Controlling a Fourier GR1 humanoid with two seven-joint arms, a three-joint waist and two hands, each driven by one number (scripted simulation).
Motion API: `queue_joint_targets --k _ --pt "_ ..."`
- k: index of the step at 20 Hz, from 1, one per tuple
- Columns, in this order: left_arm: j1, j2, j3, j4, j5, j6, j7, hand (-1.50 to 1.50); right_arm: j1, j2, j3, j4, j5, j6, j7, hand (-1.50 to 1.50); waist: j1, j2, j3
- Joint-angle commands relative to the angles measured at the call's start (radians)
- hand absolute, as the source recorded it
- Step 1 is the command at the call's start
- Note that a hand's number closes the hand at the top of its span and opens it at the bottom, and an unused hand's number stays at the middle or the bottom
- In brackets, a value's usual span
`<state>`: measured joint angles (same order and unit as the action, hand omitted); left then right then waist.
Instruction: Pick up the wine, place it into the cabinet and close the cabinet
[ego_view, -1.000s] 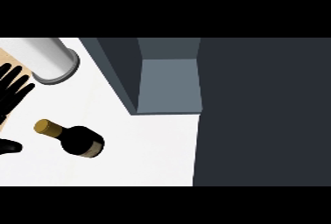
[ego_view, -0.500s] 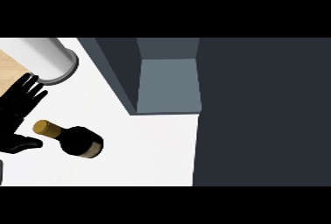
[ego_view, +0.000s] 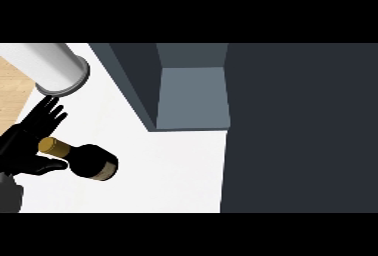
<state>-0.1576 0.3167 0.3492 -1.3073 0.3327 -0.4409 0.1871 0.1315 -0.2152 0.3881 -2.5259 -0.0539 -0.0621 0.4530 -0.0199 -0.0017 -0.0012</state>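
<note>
The wine bottle (ego_view: 93, 161) is dark with a gold cap and stands on the white counter (ego_view: 170, 170) at the lower left, seen from above. My left hand (ego_view: 26, 144) comes in from the left edge and is open, its fingers (ego_view: 49, 112) straight and pointing away. Its palm is right beside the bottle's gold cap, and the thumb reaches under the neck. The grey cabinet (ego_view: 192, 95) stands open at the top middle, to the right of and beyond the bottle. My right hand does not show.
A white cylinder (ego_view: 53, 67) stands at the upper left, just beyond my fingertips, over a strip of wooden surface (ego_view: 15, 82). A large dark panel (ego_view: 299, 127) fills the right side of the view, next to the cabinet opening.
My left hand has moved right and further into view, from the left edge up to the bottle's neck. The bottle has stayed in place.
</note>
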Motion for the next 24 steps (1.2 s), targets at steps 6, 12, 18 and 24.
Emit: queue_joint_targets --k 6,12,18,24 --pt "-0.045 -0.007 -0.028 0.218 -0.091 -0.032 -0.147 -1.5 0.051 -0.033 -0.018 -0.285 -0.062 -0.02 0.111 -1.5 -0.008 0.0 0.0" --pt "-0.07 0.018 -0.029 0.4 -0.137 -0.103 -0.293 -1.5 0.036 -0.024 0.0 -0.221 -0.031 -0.027 0.088 -1.5 -0.001 0.002 0.0" --pt "-0.048 -0.003 -0.05 0.448 -0.171 -0.11 -0.366 -1.5 0.065 -0.027 0.026 -0.232 -0.022 -0.023 0.081 -1.5 -0.002 0.001 0.0" --pt "-0.035 -0.051 -0.059 0.507 -0.186 -0.091 -0.431 -1.5 0.04 -0.034 -0.014 -0.244 -0.059 -0.029 0.095 -1.5 0.002 0.001 0.0"
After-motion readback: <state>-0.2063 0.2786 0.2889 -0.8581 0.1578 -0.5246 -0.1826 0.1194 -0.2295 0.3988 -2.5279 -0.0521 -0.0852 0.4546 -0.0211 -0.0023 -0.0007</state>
